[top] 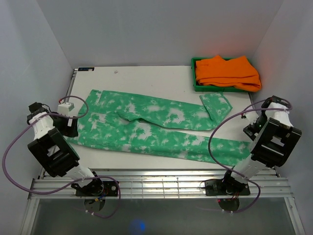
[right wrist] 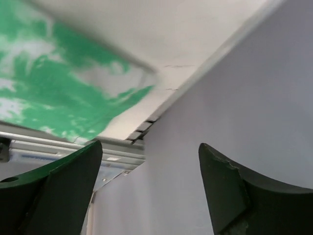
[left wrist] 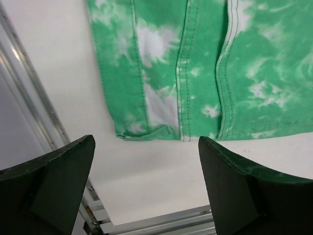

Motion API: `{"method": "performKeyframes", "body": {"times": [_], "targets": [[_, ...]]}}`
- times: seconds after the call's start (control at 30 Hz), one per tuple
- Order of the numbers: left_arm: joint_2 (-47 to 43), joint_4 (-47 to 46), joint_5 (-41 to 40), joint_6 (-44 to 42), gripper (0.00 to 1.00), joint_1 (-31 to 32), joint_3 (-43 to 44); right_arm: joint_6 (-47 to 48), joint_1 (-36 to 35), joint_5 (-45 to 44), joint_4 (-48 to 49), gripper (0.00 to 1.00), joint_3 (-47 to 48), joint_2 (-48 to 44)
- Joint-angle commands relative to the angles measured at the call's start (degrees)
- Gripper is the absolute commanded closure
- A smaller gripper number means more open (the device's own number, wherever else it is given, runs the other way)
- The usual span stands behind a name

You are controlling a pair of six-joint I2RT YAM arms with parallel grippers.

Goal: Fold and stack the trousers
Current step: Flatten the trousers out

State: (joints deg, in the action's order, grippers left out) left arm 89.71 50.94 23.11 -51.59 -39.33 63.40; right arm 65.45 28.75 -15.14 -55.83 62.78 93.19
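The trousers [top: 151, 127], green with white mottled blotches, lie spread flat across the table, waist end at the left and two legs running right. The far leg's end [top: 216, 105] is folded back. My left gripper [top: 69, 127] is open and empty at the trousers' left end. In the left wrist view [left wrist: 146, 147] it hangs over bare table just short of the cloth's seamed edge [left wrist: 195, 73]. My right gripper [top: 252, 129] is open and empty beside the near leg's end [top: 234, 151]. In the right wrist view [right wrist: 150, 147] it faces the side wall, with the cloth [right wrist: 54, 93] at the left.
A green bin [top: 194, 74] at the back right holds folded plain orange garments [top: 227, 72]. Grey walls close in on both sides and the back. A slatted metal rail [top: 161, 178] runs along the table's near edge [left wrist: 146, 225].
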Motion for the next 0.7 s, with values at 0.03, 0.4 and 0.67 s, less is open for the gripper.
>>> {"method": "performKeyframes", "body": {"times": [0.03,0.4,0.67], "targets": [[-4.1,-1.3,7.9,-1.6,0.02,-0.1,5.5,2.2,-0.8,9.9,-5.2,0.23,12.0,2.6],[5.8,-12.8,6.3,10.1,0.3,9.1,4.6,-8.9,-13.7,12.1,5.4,0.56,-2.7,6.7],[13.7,-19.7,0.7,22.8,0.45,10.2,3.0,-16.2,-17.9,10.2,17.6,0.61,-1.4,15.2]]}}
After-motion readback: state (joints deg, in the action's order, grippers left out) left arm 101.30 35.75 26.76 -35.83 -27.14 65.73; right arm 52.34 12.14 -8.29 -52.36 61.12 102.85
